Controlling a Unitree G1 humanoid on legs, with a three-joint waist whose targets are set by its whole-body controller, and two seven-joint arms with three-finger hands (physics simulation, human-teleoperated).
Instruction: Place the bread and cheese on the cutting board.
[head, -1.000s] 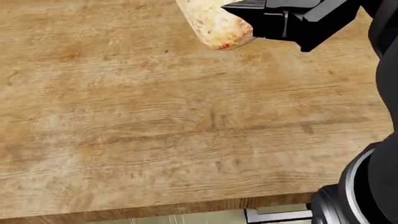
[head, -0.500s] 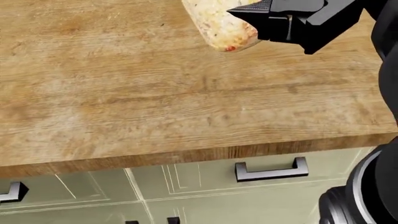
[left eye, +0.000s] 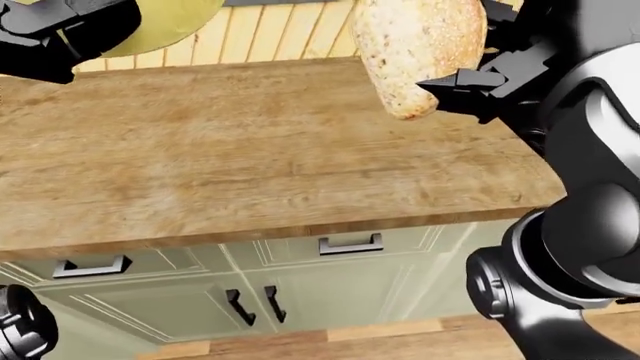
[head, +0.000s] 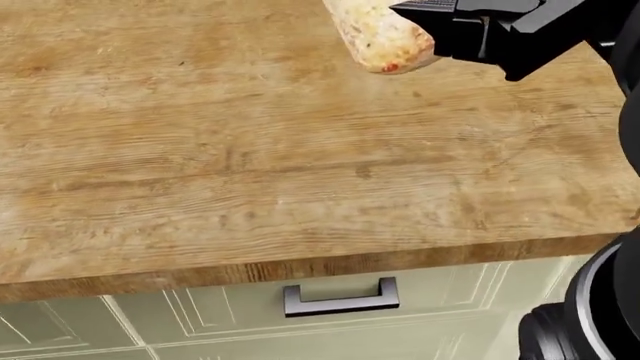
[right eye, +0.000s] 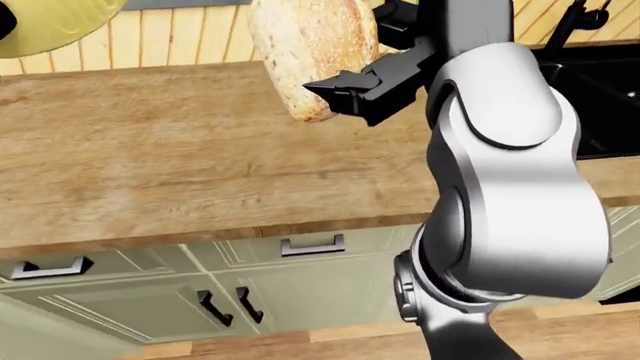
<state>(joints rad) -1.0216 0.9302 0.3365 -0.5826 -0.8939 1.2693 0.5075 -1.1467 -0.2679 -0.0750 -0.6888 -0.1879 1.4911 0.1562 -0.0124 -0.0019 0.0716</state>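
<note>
1. We face a wooden bench (head: 250, 165) over pale green drawers (left eye: 300, 259).
2. Our right fingers (left eye: 470, 79) grip the bread (left eye: 415, 45), lifted clear.
3. Left fingers (left eye: 45, 34): unclear beside something yellow (left eye: 165, 22).
4. Carrying step; next, find the unseen board.

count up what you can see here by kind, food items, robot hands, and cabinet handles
Food items: 2, bread in the right hand, yellow cheese at the left hand
Robot hands: 2
Cabinet handles: 4
Total: 8
</note>
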